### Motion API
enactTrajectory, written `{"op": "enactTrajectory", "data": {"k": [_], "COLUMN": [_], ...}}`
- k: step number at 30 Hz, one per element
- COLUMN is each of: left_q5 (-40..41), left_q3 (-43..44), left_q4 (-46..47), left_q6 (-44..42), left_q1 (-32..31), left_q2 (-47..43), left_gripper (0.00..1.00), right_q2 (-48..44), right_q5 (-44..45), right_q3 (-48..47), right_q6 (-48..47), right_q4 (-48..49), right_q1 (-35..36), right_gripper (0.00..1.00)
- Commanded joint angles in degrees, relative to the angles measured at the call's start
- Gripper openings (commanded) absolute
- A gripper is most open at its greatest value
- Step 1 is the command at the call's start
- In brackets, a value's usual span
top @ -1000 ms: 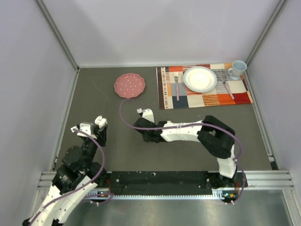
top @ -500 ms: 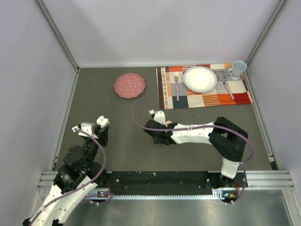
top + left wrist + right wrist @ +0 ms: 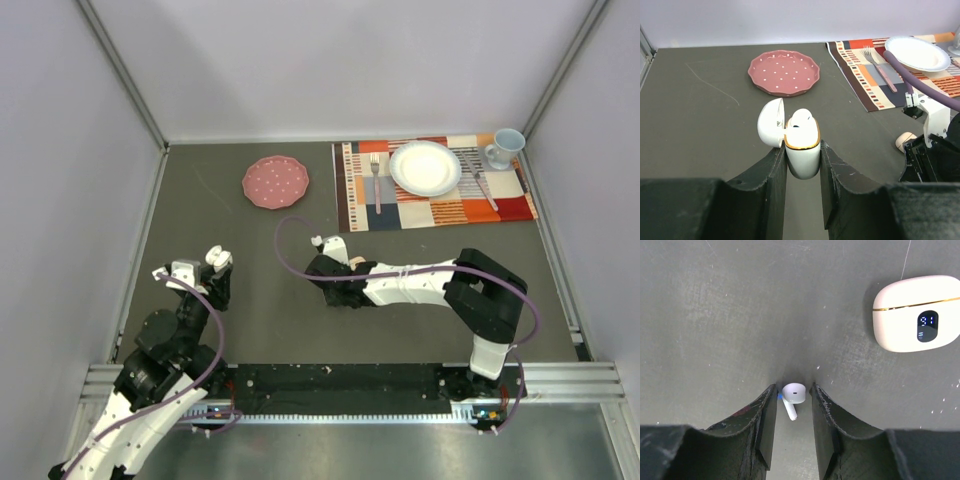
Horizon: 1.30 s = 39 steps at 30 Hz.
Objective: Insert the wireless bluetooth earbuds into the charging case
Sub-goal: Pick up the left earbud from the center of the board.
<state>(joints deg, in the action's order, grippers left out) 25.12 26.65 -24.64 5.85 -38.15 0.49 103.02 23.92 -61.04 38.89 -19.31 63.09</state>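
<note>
My left gripper is shut on a white charging case with a gold rim, held up off the table. Its lid is swung open to the left, and a white earbud sits in it. In the top view this gripper is at the left. My right gripper is low over the middle of the table. In the right wrist view it stands slightly open around a white earbud lying on the dark surface, with a gap on the right side.
A second, closed white case with a lit display lies on the table beyond the right gripper. A pink dotted plate sits at the back. A striped placemat at the back right carries a white plate, cutlery and a mug.
The right arm swung to the right, then eased slightly back left, and its jaws parted a little. The left arm and its case have not moved.
</note>
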Motion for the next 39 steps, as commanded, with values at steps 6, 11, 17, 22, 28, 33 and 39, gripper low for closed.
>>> {"op": "enactTrajectory", "data": {"k": [6, 11, 17, 22, 28, 33, 39], "left_q5": [-0.4, -0.6, -0.2, -0.4, -3.9, -8.9, -16.9], "left_q3": [-0.6, -0.7, -0.4, -0.6, -1.3, -1.8, -3.5], "left_q4": [3.4, 3.3, 2.8, 3.1, 5.3, 8.8, 17.8], "left_q6": [0.5, 0.7, 0.7, 0.7, 0.3, 0.8, 3.8], "left_q1": [-0.1, 0.0, -0.1, -0.1, -0.1, 0.0, -0.1], "left_q2": [-9.5, -9.5, -9.5, -9.5, -8.8, -6.6, -1.2], "left_gripper": [0.00, 0.00, 0.00, 0.00, 0.00, 0.00, 0.00], "right_q2": [2.4, 2.9, 2.4, 1.6, -4.7, -13.1, -28.9], "right_q5": [-0.6, -1.1, -1.4, -1.5, 0.6, 3.5, 8.1], "right_q3": [-1.5, -1.9, -0.6, 0.2, 0.1, 0.3, 4.0], "right_q6": [-3.9, -3.0, -0.6, 0.0, 0.1, 0.6, -2.9], "right_q4": [-3.1, -3.1, -3.5, -3.5, -3.0, -1.8, 7.7], "right_q1": [-0.6, -0.8, -1.3, -1.5, -1.4, -1.4, -1.1], "right_gripper": [0.32, 0.27, 0.24, 0.17, 0.07, 0.05, 0.00]}}
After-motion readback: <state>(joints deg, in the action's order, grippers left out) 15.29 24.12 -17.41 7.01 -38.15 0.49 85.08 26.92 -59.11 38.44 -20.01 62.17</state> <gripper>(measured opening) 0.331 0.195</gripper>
